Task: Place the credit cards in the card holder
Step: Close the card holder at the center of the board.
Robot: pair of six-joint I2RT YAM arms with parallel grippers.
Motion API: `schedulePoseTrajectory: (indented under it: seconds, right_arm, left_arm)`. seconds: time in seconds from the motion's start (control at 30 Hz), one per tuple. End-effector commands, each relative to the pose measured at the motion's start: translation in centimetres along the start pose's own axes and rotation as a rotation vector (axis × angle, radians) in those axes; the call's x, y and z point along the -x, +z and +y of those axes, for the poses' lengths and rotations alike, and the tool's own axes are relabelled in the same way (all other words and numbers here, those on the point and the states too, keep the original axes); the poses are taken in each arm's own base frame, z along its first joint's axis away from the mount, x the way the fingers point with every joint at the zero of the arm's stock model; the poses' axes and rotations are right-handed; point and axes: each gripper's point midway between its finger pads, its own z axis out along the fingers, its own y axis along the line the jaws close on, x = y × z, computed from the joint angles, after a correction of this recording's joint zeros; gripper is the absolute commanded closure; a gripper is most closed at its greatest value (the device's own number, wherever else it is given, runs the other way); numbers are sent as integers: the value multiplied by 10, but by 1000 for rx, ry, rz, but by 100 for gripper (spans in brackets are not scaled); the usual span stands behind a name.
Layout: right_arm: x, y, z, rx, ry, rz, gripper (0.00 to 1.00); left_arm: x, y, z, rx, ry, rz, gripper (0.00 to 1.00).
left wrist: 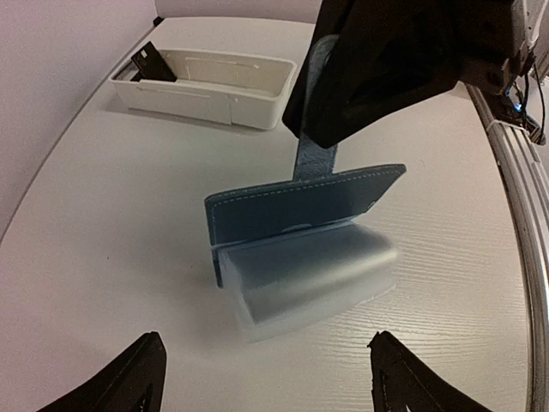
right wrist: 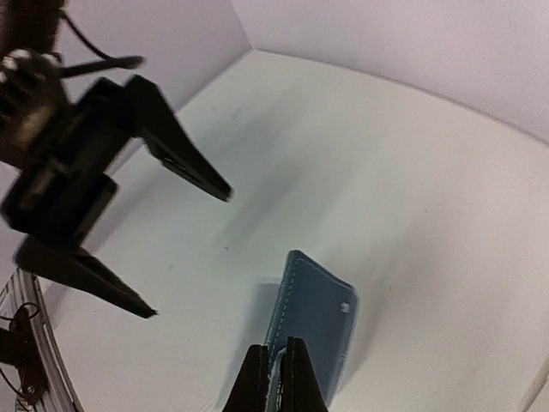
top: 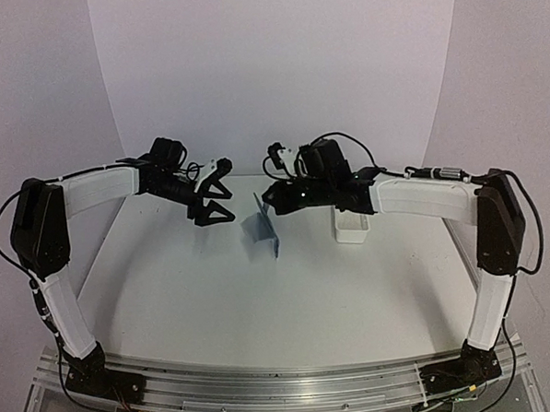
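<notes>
The top external view looks down from above and behind the arm bases [top: 92,374] toward the far wall [top: 277,67], covering the whole tabletop [top: 262,308]. The left wrist view faces right, close over the card holder [left wrist: 300,249]. The right wrist view faces left and down. All three share that holder.

The card holder [top: 262,227] right of the left end effector [top: 226,195], tray [top: 352,228] farther right, card [left wrist: 154,62] inside.

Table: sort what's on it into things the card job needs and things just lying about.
Job: card holder, flap pinched by the right fingers; dark card leaning in the white tray; left fingers, open.
Lying about: that tray itself, only storing the card.
</notes>
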Motion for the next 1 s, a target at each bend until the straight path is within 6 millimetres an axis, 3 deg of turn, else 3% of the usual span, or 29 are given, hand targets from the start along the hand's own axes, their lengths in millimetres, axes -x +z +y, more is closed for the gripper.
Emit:
schedulePoseTrajectory:
  seconds: [0.0, 0.1, 0.2, 0.3, 0.43, 0.57, 0.8, 0.97]
  right_arm:
    - [77, -58, 59, 196, -237, -182, 100]
    - [92, -74, 76, 254, -270, -220, 100]
    - [104, -92, 91, 306, -300, -253, 100]
    - [111, -109, 106, 374, -337, -273, 100]
    - [116, -131, 128, 470, -419, -291, 100]
    - [119, -140, 140, 516, -446, -301, 100]
    - [131, -161, 162, 597, -479, -337, 100]
    - [128, -167, 169, 640, -486, -326, 100]
  left_arm:
    - [44, -23, -20, -47, 53, -99, 16]
    - [45, -23, -8, -11, 70, -102, 15]
    - [65, -38, 4, -16, 119, -156, 13]
    - [80, -48, -3, -66, 210, -181, 11]
    - [100, -62, -27, -187, 300, -241, 3]
    - [92, -53, -52, -279, 313, -246, 1]
    - [93, -42, -52, -301, 269, -256, 1]
    - [110, -40, -57, -333, 241, -297, 1]
